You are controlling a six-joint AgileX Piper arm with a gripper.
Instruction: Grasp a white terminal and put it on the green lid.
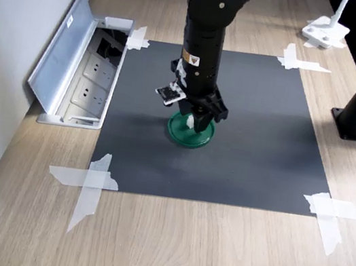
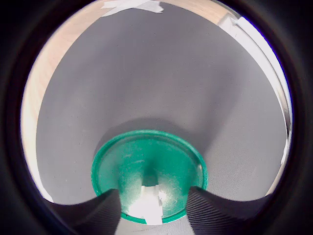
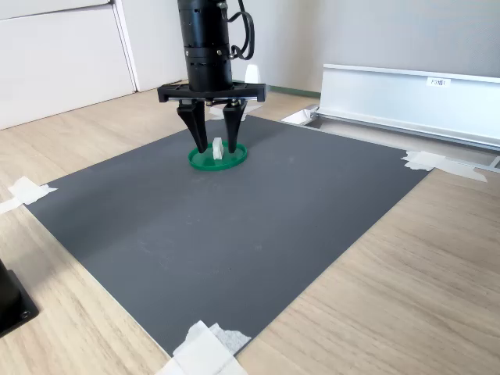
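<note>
End effector over the green lid, terminal sitting between its fingers

1 black arm points straight down at the middle of the dark mat (image 1: 249, 118), and the end effector (image 3: 212, 146) hangs right above the 1 green lid (image 3: 234, 158). In the second exterior view its 2 fingers (image 3: 191, 129) stand parted, with gaps visible either side of the 1 white terminal (image 3: 217, 146), which stands upright on the lid; no clamp on it that I can see. The wrist view shows the terminal (image 2: 146, 205) low between both finger pads on the lid's (image 2: 146, 156) green floor. In the first exterior view, 4 taped corners pin the mat to the wooden bench (image 1: 198, 254), and 1 open socket box (image 1: 91, 76) lies at the first exterior view's left.
</note>
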